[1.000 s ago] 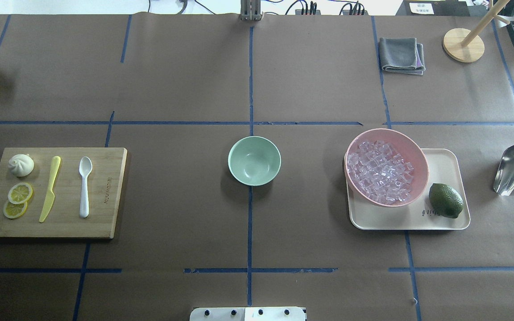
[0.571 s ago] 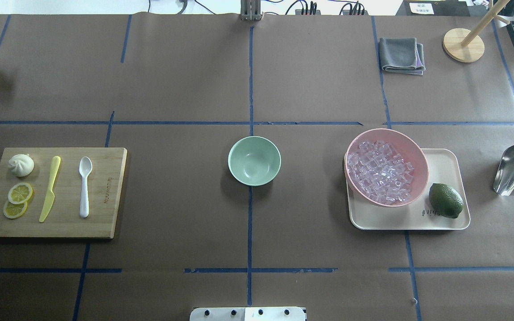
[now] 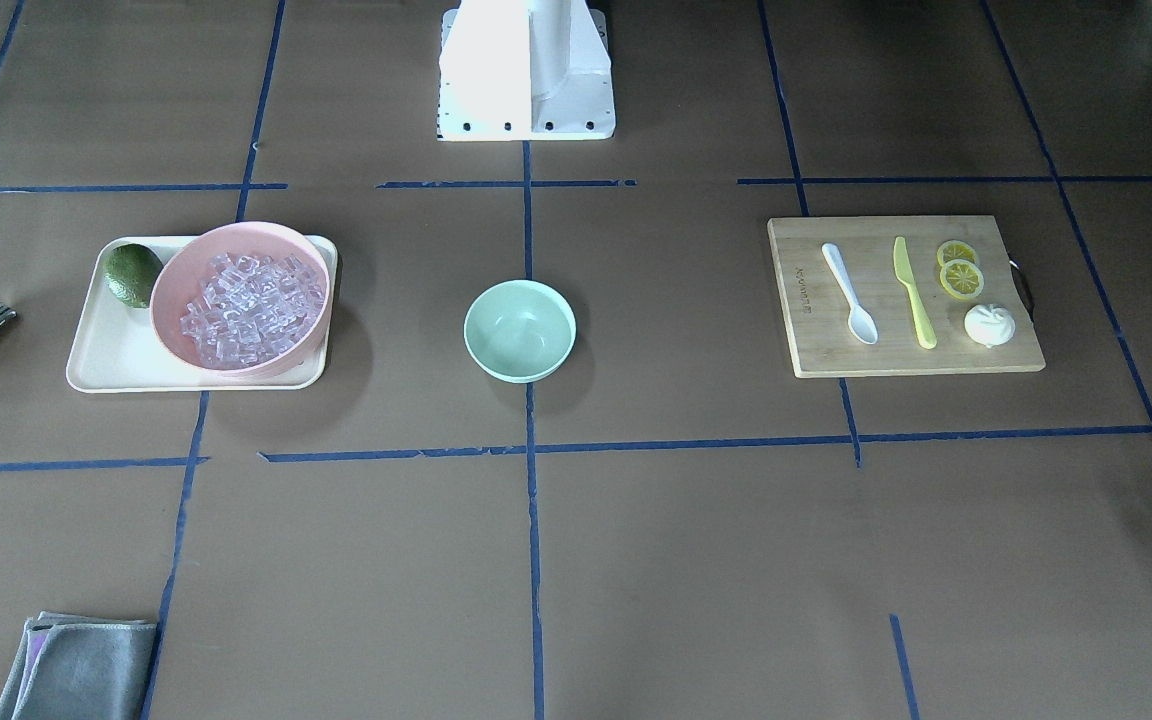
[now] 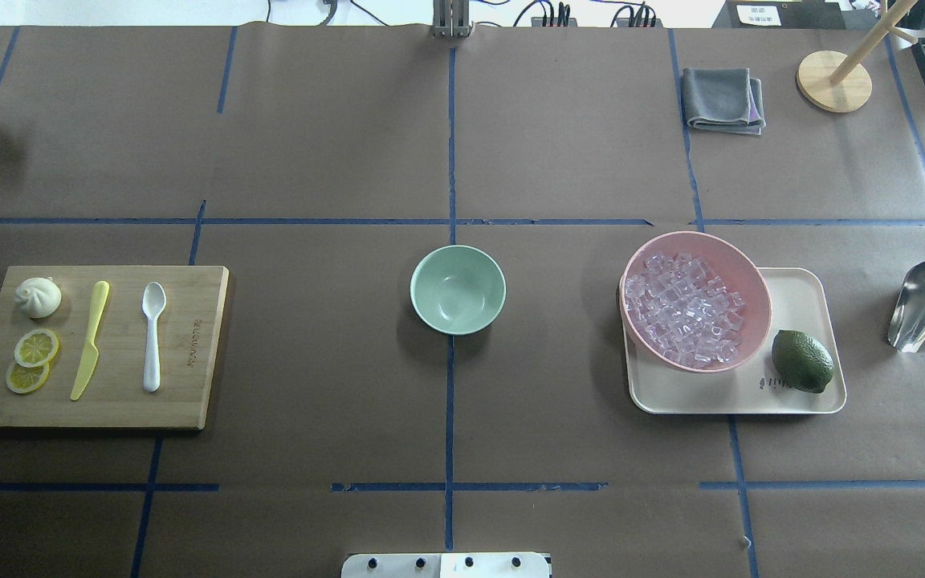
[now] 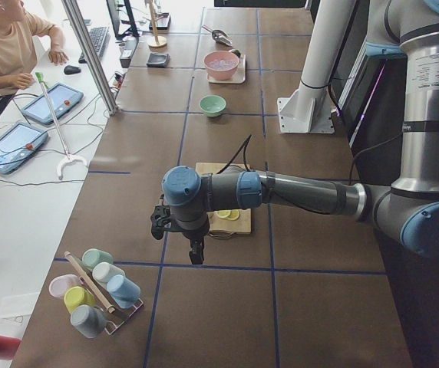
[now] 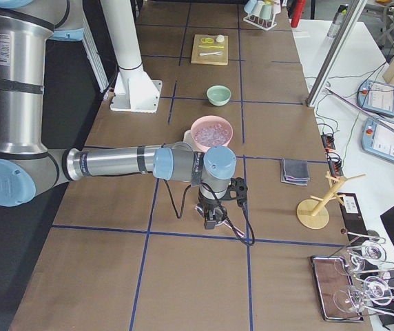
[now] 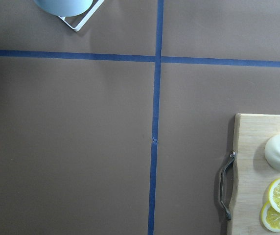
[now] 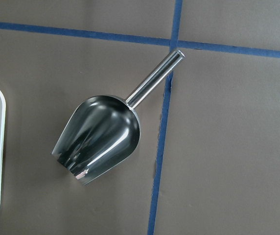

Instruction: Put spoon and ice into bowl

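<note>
Left pincer point(image 5: 195, 251), nearest, hanging off the cutting board's point(image 4: 189, 353) left end. Spoon point(image 4: 152, 337) lying on that board. Bowl point(image 4: 457, 289) sitting empty mid-table. Ice point(image 4: 683, 309) filling the pink bowl point(image 4: 758, 277). Right pincer point(image 6: 211, 219), farthest, hovering over the scoop point(image 8: 101, 137). Whether either pincer is gaping or closed: cannot tell. Nothing begun, I judge; reaching the spoon's handle comes next.

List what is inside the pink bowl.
The pink bowl holds a heap of clear ice cubes. They cover its bottom, so anything beneath is hidden.

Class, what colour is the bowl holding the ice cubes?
Pink; the bowl shows best in the overhead exterior view.
</note>
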`<state>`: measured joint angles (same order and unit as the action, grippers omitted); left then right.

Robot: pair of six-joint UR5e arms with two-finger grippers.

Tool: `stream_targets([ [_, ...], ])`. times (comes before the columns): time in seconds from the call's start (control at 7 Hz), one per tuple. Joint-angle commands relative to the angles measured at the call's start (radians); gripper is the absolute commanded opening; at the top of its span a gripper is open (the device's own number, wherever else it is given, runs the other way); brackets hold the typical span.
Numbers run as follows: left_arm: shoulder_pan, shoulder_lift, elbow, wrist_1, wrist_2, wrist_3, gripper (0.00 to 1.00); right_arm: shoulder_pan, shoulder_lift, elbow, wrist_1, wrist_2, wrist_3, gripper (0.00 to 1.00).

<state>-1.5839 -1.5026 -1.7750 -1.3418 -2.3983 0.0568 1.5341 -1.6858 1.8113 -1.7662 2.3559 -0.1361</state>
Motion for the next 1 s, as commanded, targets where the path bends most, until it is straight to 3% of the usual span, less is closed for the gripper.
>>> stream_targets([
  [0.0,0.101,0.032,-0.034,-0.042,-0.138,-0.088,1.00,-0.037,0.008,0.013,0.001,0.003,0.004,1.00],
  [0.14,0.224,0.013,-0.069,-0.109,-0.157,-0.261,1.00,-0.037,0.008,0.019,0.001,0.009,0.004,1.00],
  [0.43,0.428,-0.039,-0.078,-0.378,-0.150,-0.625,1.00,-0.038,0.006,0.019,0.001,0.044,0.003,1.00],
  [0.57,0.517,-0.106,-0.078,-0.398,-0.090,-0.816,1.00,-0.038,0.006,0.020,0.001,0.051,0.004,1.00],
  [0.71,0.621,-0.135,-0.075,-0.404,0.030,-0.932,1.00,-0.051,0.008,0.020,0.001,0.057,0.004,1.00],
  [0.86,0.677,-0.174,-0.052,-0.401,0.059,-0.971,1.00,-0.058,0.008,0.020,0.001,0.060,0.009,1.00],
])
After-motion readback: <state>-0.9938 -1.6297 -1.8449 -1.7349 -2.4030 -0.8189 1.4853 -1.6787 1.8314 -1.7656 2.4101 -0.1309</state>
